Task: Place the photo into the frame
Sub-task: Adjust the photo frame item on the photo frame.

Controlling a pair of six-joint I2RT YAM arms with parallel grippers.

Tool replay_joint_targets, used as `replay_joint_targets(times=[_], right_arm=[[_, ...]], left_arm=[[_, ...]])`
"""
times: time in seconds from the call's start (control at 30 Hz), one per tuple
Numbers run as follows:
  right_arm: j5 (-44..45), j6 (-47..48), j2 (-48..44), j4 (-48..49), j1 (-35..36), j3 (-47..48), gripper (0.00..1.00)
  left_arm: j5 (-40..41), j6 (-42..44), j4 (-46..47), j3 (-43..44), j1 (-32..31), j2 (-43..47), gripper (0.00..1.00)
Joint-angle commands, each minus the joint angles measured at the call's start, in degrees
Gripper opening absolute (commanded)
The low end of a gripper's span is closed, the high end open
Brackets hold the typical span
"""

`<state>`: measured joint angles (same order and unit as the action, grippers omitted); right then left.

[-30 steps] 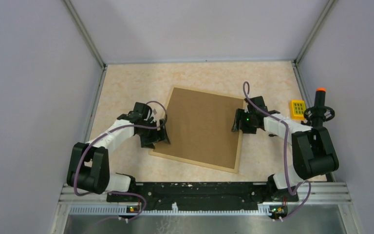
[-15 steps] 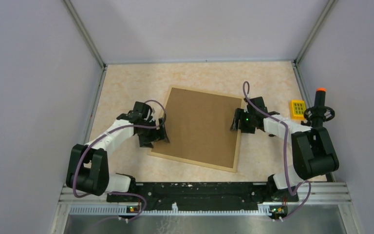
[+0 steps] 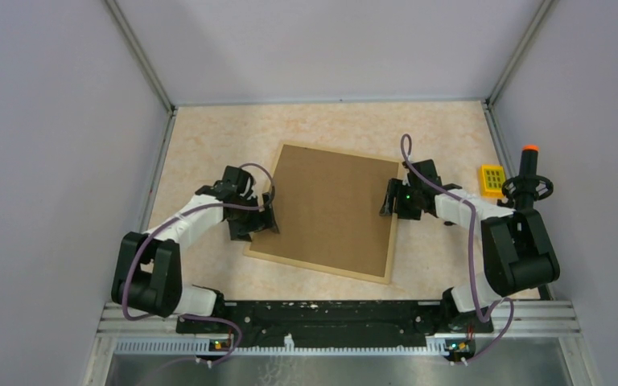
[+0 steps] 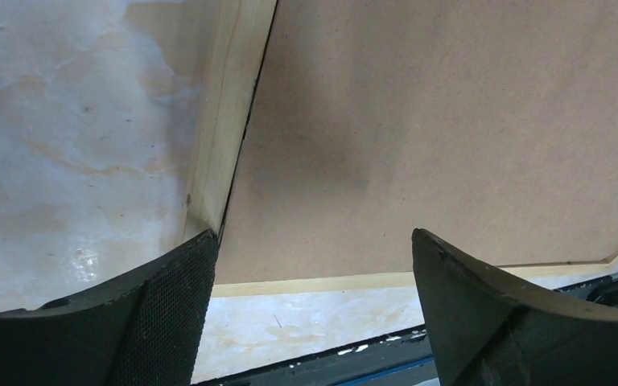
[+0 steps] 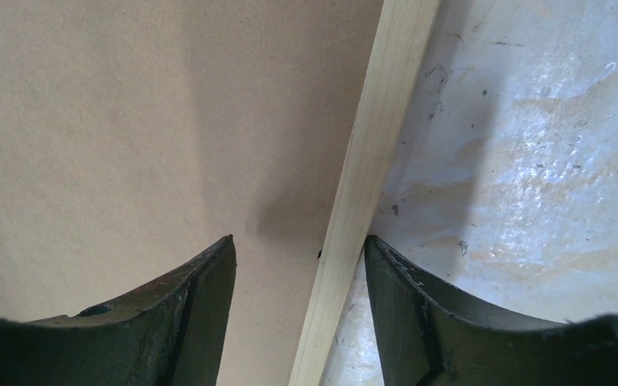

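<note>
Frame (image 3: 322,269) lies back-up in the middle of the bench (image 3: 209,153), skewed to the bench edges. Brown backing board (image 3: 330,209) sits inside the wood rails and fills the opening.

Left hand (image 3: 261,221) is at the frame's left rail, toward the near-left corner. It's spread wide with nothing between the jaws. In the wrist view one finger (image 4: 177,289) has its tip at the left rail. The other (image 4: 483,305) is over the board, close to the near rail. Can't tell if either touches.

Right hand (image 3: 390,201) is at the right rail. It's partly apart and straddles the rail without clamping it. The inner finger (image 5: 185,305) is over the board, with a visible gap to the rail. The outer finger (image 5: 418,305) is on the bench side, just beside the rail's outer edge.

Off to the right, well apart from the frame, are a small yellow box (image 3: 492,179) and a black stand with an orange tip (image 3: 529,173).
</note>
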<state>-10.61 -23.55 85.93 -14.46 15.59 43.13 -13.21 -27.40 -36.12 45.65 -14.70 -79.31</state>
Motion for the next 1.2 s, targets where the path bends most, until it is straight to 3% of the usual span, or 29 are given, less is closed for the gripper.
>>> replay_joint_targets(times=[0.0, 0.2, 0.43, 0.7, 0.9, 1.17], right_arm=[[-1.8, 0.3, 1.6, 0.0, 1.1, -0.9, 0.59], [-2.6, 0.2, 2.0, 0.3, 1.0, -0.7, 0.59], [-3.7, -0.4, 1.7, 1.2, 1.0, -1.3, 0.59], [-3.7, -0.8, 1.9, 2.1, 1.1, -2.1, 0.59], [-3.7, -0.8, 1.8, 2.2, 1.0, -2.2, 0.59], [-3.5, -1.3, 0.8, 1.6, 1.0, -2.3, 0.59]], left_arm=[[-1.2, -0.4, 1.2, 0.1, -0.8, -0.5, 0.93], [-9.2, 0.4, -0.1, 3.2, -0.8, -0.2, 0.90], [-26.4, -6.6, 9.1, 3.3, -0.8, 4.9, 0.76], [-27.8, -11.3, 16.4, 1.0, -0.6, 11.6, 0.67], [-30.1, -14.7, 25.1, -2.2, 0.2, 10.9, 0.51], [-31.4, -6.5, 24.2, -0.8, 0.3, 4.8, 0.29]])
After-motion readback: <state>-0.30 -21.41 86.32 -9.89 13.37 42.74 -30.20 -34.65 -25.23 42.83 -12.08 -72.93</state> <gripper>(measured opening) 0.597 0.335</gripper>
